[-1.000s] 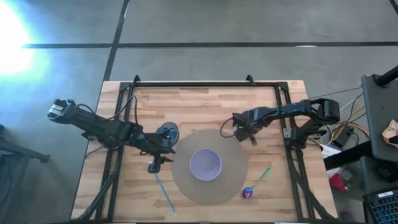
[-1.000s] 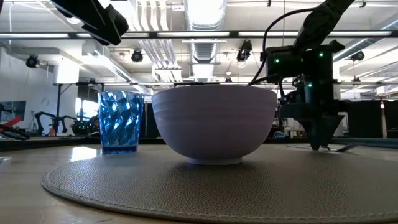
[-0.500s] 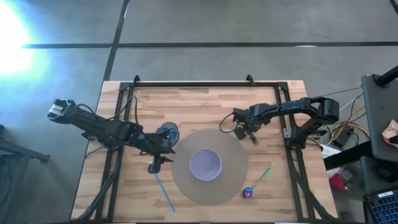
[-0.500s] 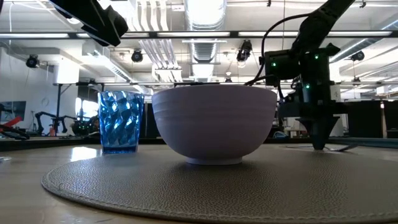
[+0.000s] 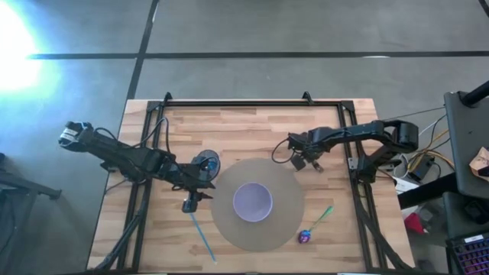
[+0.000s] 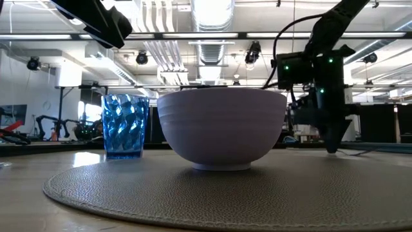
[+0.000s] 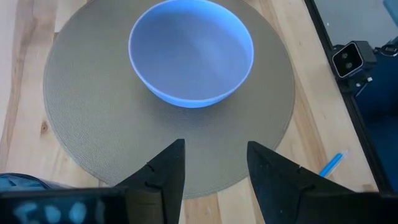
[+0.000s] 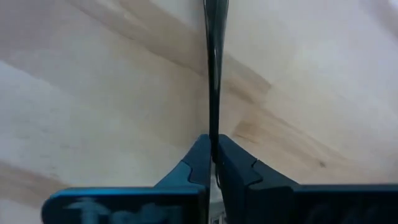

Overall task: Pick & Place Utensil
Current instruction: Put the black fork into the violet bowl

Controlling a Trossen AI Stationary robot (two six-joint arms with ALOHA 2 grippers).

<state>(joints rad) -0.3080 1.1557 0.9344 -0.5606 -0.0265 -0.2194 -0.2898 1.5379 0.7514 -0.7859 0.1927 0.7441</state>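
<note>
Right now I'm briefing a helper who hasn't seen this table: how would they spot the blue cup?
Find the round grey placemat in the middle of the wooden table. The blue cup stands just off the mat's edge on the left arm's side. Unlike the pale bowl on the mat, it is clear blue and faceted.

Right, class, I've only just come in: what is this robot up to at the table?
The right gripper is shut on a thin dark utensil, edge-on and low over the bare wood beside the round mat. The left gripper hangs open at the mat's other side, near the blue cup. The bowl sits mid-mat; a blue straw and a colourful spoon lie untouched.
</note>
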